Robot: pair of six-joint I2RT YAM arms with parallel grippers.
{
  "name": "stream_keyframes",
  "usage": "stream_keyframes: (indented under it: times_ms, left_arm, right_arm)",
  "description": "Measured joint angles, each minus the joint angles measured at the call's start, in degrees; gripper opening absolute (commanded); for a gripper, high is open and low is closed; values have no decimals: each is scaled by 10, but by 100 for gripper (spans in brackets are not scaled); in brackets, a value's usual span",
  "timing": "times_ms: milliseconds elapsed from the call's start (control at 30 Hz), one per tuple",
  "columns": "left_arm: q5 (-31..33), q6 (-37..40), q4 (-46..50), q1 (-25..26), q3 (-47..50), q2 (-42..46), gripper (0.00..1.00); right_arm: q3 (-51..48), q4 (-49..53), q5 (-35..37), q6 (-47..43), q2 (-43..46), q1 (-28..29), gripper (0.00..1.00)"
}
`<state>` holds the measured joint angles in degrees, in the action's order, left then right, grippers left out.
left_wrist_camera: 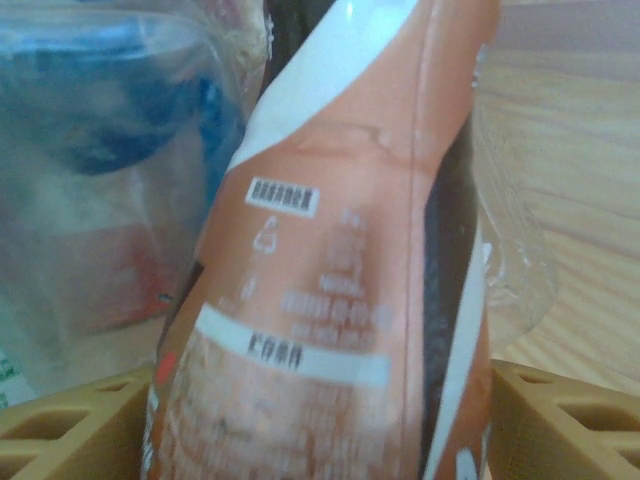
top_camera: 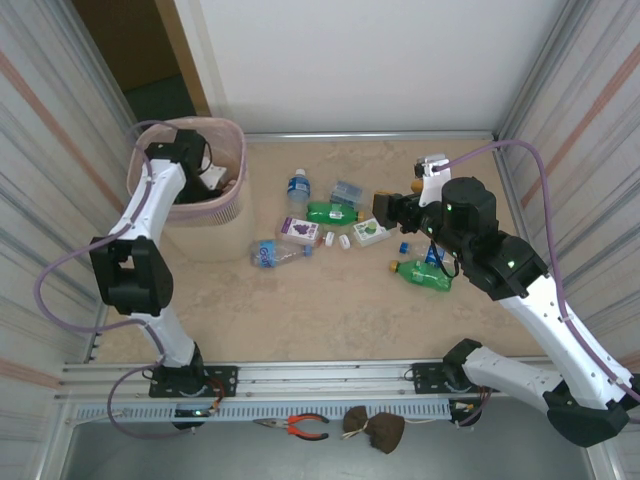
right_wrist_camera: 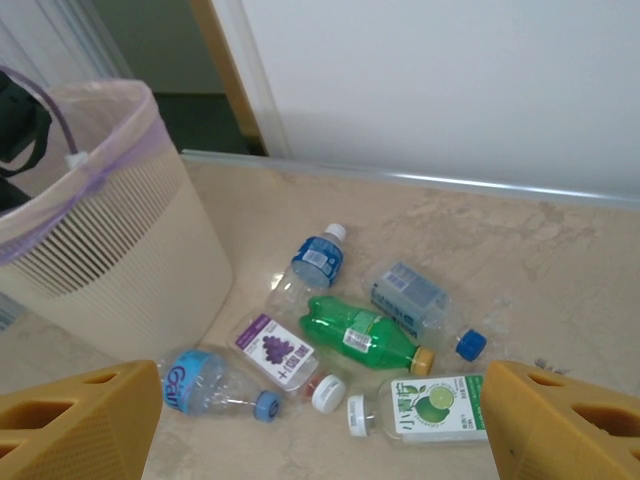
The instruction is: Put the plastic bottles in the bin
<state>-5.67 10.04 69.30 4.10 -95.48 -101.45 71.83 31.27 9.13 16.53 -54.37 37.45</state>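
Note:
My left gripper (top_camera: 208, 176) reaches down into the pale pink bin (top_camera: 236, 140). Its jaws stand wide around an orange-and-white labelled bottle (left_wrist_camera: 330, 300), with other bottles (left_wrist_camera: 100, 180) packed behind it. My right gripper (top_camera: 386, 210) hovers open and empty over the bottles on the table. Below it lie a lime-label bottle (right_wrist_camera: 435, 410), a green bottle (right_wrist_camera: 360, 338), a grape-label bottle (right_wrist_camera: 275, 355), a blue-label bottle (right_wrist_camera: 320, 262), a clear bottle with a blue cap (right_wrist_camera: 410, 298) and a clear blue-banded one (right_wrist_camera: 205, 385). Another green bottle (top_camera: 425, 275) lies under the right arm.
The bin (right_wrist_camera: 120, 250) stands at the table's far left corner against the ribbed side wall. White caps (top_camera: 344, 243) sit on the grape-label and lime-label bottles. A metal rail (right_wrist_camera: 420, 180) and a white wall close off the back. Pliers (top_camera: 300, 426) lie below the front rail.

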Motion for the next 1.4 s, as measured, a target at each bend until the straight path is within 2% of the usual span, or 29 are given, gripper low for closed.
stream_keyframes:
  times_ms: [233, 500, 700, 867, 1033, 1200, 1400]
  left_arm:
    - [7, -9, 15, 5, -11, 35, 80]
    - [6, -12, 21, 10, -86, 68, 79]
    - [-15, -12, 25, 15, -147, 87, 78]
    - [-40, 7, 21, 38, -177, 108, 77]
    - [-64, 59, -6, 81, -180, 133, 76]
    - [-71, 152, -32, 163, -175, 147, 77]
    - [-22, 259, -33, 274, -155, 133, 77]
  right_arm:
    - [0, -4, -2, 0, 0, 0, 82]
    - [0, -4, -2, 0, 0, 0, 82]
    - [0, -4, -1, 0, 3, 0, 82]
    - [0, -4, 0, 0, 8, 0, 82]
    - [0, -3, 0, 0, 10, 0, 82]
    - [0, -3, 2, 0, 14, 0, 82]
    - [0, -3, 3, 0, 21, 0, 82]
